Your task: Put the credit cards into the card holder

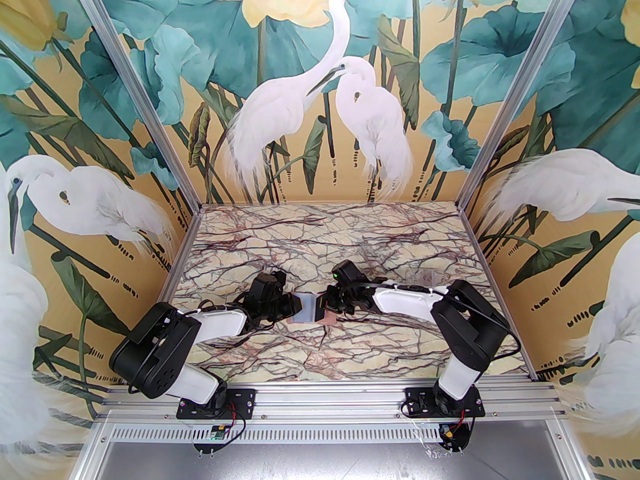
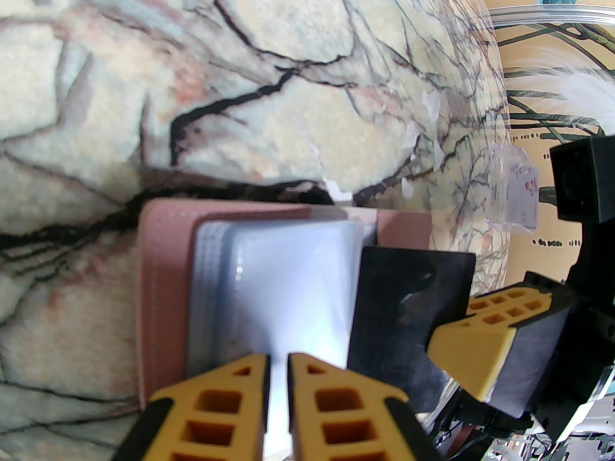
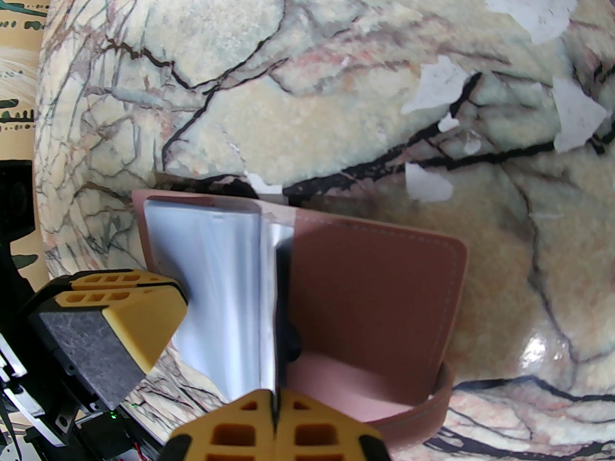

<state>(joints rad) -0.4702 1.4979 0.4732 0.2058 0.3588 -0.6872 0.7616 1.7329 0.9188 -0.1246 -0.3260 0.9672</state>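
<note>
Card holder [image 1: 306,310] (open) in left fingers [image 2: 221,401], right fingers [image 3: 317,435]

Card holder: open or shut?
Open: the card holder lies spread on the table, its clear sleeves pinched by the left tool and right tool.

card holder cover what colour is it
Card holder: dusty pink, best in the right wrist view.

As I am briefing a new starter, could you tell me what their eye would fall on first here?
The heron mural on the back wall strikes first, above the veined marble table. Mid-table lies the open pink card holder: the left hand pinches its pale sleeves, and the right hand is shut on one sleeve.
</note>
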